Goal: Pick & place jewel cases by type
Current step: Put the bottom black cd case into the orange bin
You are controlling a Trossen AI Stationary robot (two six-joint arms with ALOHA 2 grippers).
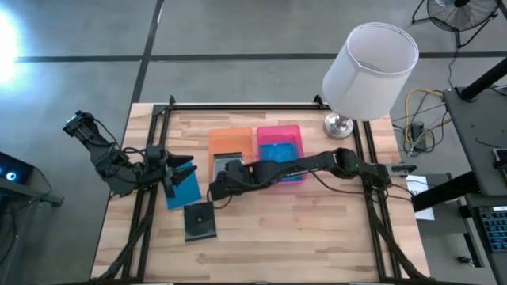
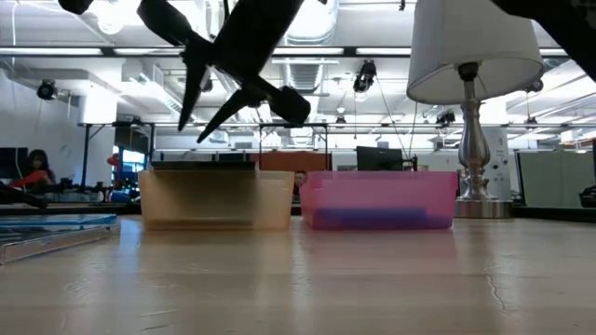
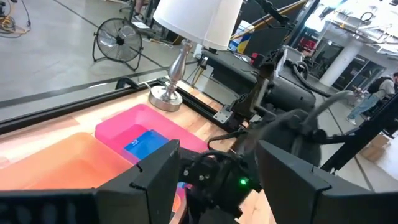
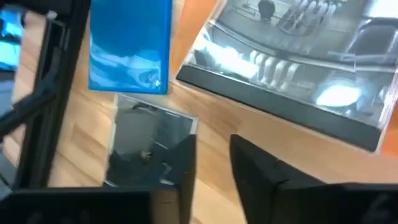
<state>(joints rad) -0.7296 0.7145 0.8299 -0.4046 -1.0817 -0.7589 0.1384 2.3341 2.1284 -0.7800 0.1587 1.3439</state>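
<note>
A bright blue jewel case [image 1: 185, 190] lies flat on the table near its left side, also seen in the right wrist view [image 4: 130, 46]. A dark clear case [image 1: 200, 221] lies nearer [image 4: 148, 146]. Another clear case [image 1: 230, 165] rests at the orange tray's [image 1: 230, 139] near rim [image 4: 292, 62]. A blue case [image 1: 279, 152] lies in the pink tray [image 1: 279, 131]. My left gripper [image 1: 181, 170] is open, pointing level toward the table's right, over the blue case's far edge [image 3: 217, 155]. My right gripper [image 1: 214, 192] is nearly shut above bare wood in front of the orange tray [image 4: 214, 152].
A white-shaded lamp [image 1: 368, 71] on a silver base [image 1: 338, 125] stands at the far right corner. Black frame rails [image 1: 158, 119] run along the table's edges. Bare wood [image 1: 301, 229] spreads over the near right part. The right arm [image 1: 317, 166] reaches across the pink tray.
</note>
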